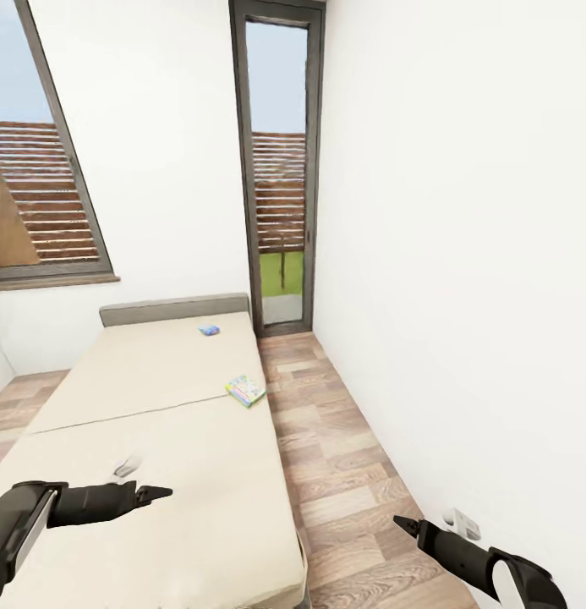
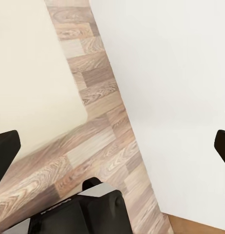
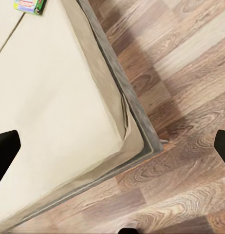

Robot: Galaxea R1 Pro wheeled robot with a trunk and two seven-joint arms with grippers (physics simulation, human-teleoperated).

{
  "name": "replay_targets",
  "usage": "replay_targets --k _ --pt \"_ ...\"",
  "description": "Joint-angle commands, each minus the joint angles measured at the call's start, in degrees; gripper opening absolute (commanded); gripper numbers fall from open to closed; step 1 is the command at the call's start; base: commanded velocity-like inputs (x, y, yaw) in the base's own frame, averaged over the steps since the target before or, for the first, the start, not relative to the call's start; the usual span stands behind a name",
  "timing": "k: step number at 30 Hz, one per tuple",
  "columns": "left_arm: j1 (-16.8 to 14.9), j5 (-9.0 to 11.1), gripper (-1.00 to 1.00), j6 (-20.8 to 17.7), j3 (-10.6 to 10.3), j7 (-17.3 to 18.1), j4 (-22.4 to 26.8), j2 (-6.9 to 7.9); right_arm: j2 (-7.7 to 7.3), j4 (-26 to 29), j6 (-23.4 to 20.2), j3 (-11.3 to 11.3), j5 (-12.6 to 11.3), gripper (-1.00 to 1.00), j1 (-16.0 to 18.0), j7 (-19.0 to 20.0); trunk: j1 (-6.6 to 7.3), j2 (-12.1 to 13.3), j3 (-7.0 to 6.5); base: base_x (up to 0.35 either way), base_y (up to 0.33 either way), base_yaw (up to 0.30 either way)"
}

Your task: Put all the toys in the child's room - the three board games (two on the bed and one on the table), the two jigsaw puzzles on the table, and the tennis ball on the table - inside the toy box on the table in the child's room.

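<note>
Two board games lie on the bed [image 1: 157,397], untouched: the yellow-red-green box [image 1: 246,390] at its floor-side edge, the small blue box [image 1: 210,330] near the headboard; both jobs remain; left gripper [image 2: 112,146] and right gripper [image 3: 112,146] are spread and empty, well short of either.

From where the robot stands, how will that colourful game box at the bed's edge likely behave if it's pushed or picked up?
The colourful game box looks flat and thin, so it probably stays stiff and will not roll. It lies at the right edge of the bed, so a sideways push could slide it onto the floor. It looks small, so it is likely light.
</note>
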State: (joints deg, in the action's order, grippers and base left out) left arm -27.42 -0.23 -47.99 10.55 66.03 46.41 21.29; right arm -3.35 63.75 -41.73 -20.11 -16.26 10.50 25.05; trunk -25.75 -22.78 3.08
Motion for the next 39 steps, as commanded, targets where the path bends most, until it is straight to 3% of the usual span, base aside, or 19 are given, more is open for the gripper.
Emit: replay_targets --k 1,39 --pt "-0.1 0.0 1.0 -0.5 0.1 0.2 0.0 -0.02 0.01 0.1 -0.4 -0.1 -0.1 1.0 0.0 0.2 -0.04 -0.1 0.16 0.0 0.0 0.271" --pt "-0.1 -0.1 1.0 -0.5 -0.1 0.2 0.0 -0.06 0.09 0.1 -0.4 0.0 -0.1 1.0 0.0 0.1 -0.04 -0.1 1.41 0.0 -0.093 0.271"
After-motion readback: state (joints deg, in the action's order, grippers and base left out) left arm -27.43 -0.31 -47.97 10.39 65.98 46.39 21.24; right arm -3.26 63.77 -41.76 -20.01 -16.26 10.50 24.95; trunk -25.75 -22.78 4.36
